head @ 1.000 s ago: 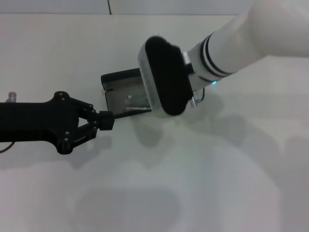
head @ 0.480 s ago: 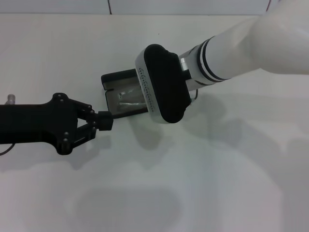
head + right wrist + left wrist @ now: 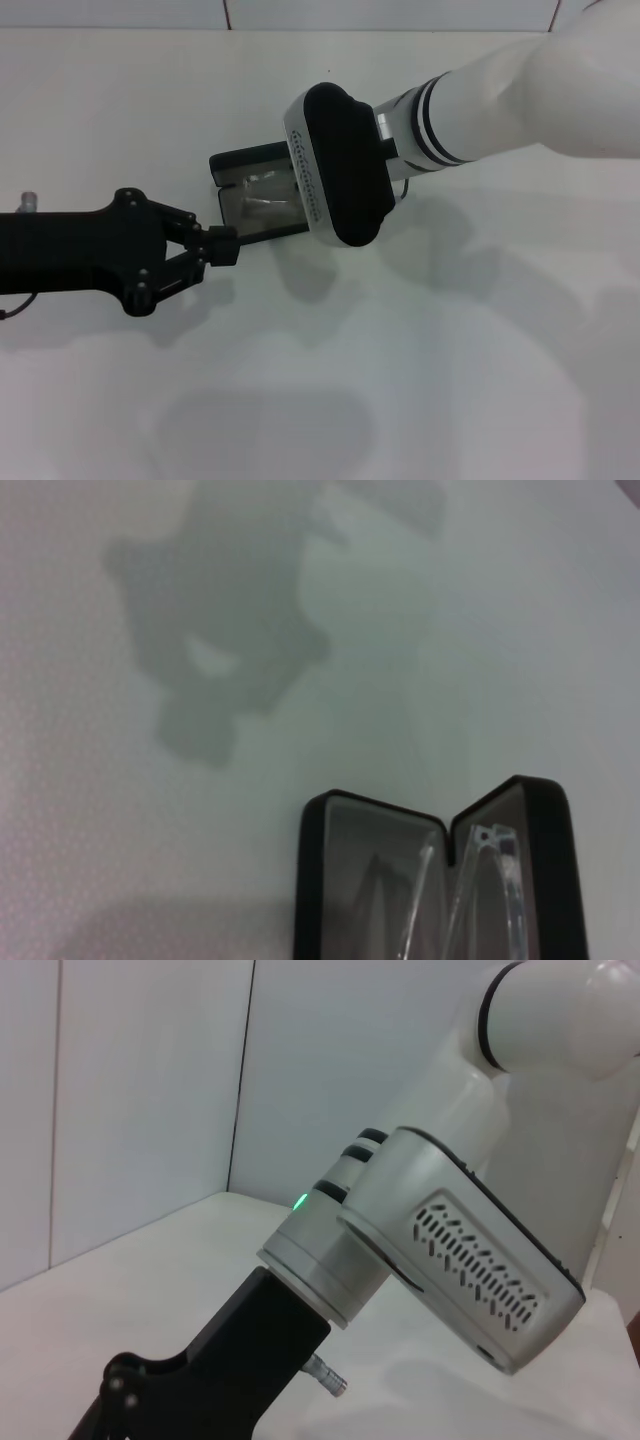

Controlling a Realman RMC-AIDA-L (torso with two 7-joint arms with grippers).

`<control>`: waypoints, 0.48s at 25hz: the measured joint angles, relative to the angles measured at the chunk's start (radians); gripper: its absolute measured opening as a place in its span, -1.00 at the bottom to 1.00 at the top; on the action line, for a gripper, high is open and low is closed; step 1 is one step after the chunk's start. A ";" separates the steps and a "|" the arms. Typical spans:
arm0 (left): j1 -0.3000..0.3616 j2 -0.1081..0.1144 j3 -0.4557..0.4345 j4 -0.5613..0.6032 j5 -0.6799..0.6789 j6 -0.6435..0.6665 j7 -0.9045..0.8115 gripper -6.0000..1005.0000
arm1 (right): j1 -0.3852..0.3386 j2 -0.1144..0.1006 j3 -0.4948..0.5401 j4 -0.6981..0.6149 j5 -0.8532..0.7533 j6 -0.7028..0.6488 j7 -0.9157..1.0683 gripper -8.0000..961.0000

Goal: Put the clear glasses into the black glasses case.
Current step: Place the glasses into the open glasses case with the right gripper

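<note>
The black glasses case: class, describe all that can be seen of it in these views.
The black glasses case is a hard, hinged box with rounded corners and a grey lining, lying open on the white table. The clear glasses are held over it by the right gripper. In the head view the right arm's wrist hides its right part, and the left gripper sits at its near left corner; contact cannot be confirmed. The right wrist view shows both halves spread open.

Your right arm [image 3: 400, 150] hides the far end of the case [image 3: 255, 195] and the right gripper; the glasses [image 3: 490, 880] run off the wrist picture's edge.
</note>
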 joint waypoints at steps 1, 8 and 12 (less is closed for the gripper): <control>-0.001 0.000 0.000 0.000 0.000 0.000 0.000 -0.79 | 0.000 0.000 -0.004 0.003 0.000 0.003 0.000 -0.73; -0.004 -0.003 0.000 -0.002 -0.001 -0.001 0.000 -0.79 | -0.004 0.000 -0.061 0.032 0.023 0.078 0.001 -0.73; -0.005 -0.004 0.000 -0.004 -0.001 -0.001 0.000 -0.79 | 0.004 0.000 -0.062 0.044 0.065 0.078 0.001 -0.73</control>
